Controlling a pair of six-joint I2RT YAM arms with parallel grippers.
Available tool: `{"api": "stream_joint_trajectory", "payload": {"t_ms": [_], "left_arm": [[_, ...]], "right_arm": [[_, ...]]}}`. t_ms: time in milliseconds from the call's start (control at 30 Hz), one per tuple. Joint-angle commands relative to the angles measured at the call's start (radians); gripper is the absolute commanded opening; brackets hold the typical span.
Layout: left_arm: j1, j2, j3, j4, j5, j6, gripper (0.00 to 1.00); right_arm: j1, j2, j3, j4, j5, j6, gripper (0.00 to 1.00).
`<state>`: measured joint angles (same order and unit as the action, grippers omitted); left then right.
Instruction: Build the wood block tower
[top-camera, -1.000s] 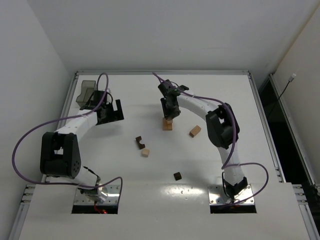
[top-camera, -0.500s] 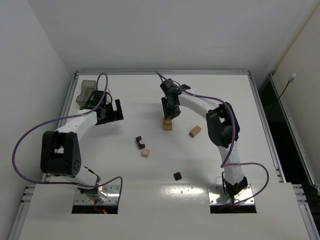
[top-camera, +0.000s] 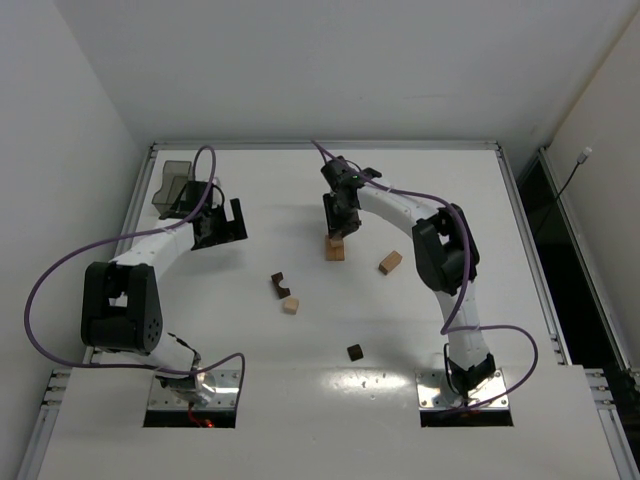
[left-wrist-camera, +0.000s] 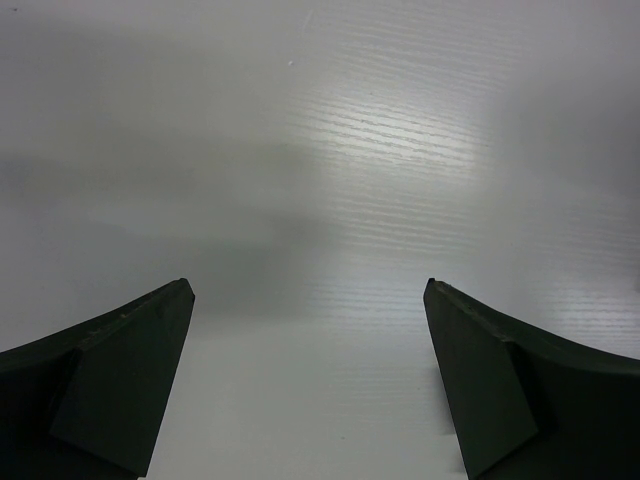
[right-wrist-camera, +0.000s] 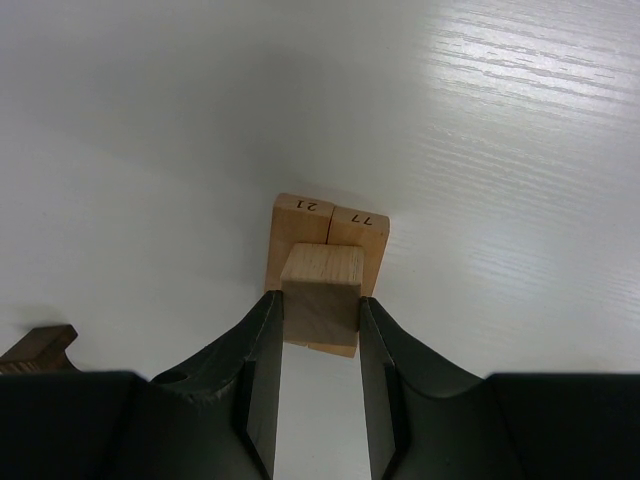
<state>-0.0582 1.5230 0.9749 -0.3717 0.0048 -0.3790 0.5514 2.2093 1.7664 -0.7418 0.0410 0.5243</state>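
Two base blocks (right-wrist-camera: 303, 215) half hidden | right tool (right-wrist-camera: 319, 302) grips cube (right-wrist-camera: 322, 280)

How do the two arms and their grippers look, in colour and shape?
Left arm and right arm: white links, black joints, a purple cable looping along each. Left gripper and right gripper: two flat, dark, wedge-shaped fingers. No markings visible.

Light tan wooden blocks, five: block marked 21 (right-wrist-camera: 303, 225), block marked 77 (right-wrist-camera: 358, 232), held cube (right-wrist-camera: 321, 297), loose cuboid (top-camera: 390, 262), loose cube (top-camera: 290, 305). Dark brown wooden blocks, two: notched piece (top-camera: 278, 284), small cube (top-camera: 354, 351). Translucent grey plastic bin (top-camera: 172, 188), one. White robot arms, two: left arm (top-camera: 150, 245), right arm (top-camera: 395, 210).
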Motion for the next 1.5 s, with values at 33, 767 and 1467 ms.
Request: {"api": "stream_joint_trajectory", "payload": {"t_ms": [33,767,1467], "left_arm": [[0.012,0.0,-0.005,0.027,0.012,-0.011,1.0],[0.012,-0.058,-0.038,0.027,0.033,0.038,1.0],[0.115,-0.015,0.044,-0.003,0.064,0.048,1.0]], "right_arm": [[-0.005,0.012,0.038,0.012,-0.01,0.019,0.13],[0.044,-0.505,-0.442,0.389,-0.374,-0.502,0.58],[0.502,-0.295,-0.355,0.213,-0.171,-0.933,0.51]]}}
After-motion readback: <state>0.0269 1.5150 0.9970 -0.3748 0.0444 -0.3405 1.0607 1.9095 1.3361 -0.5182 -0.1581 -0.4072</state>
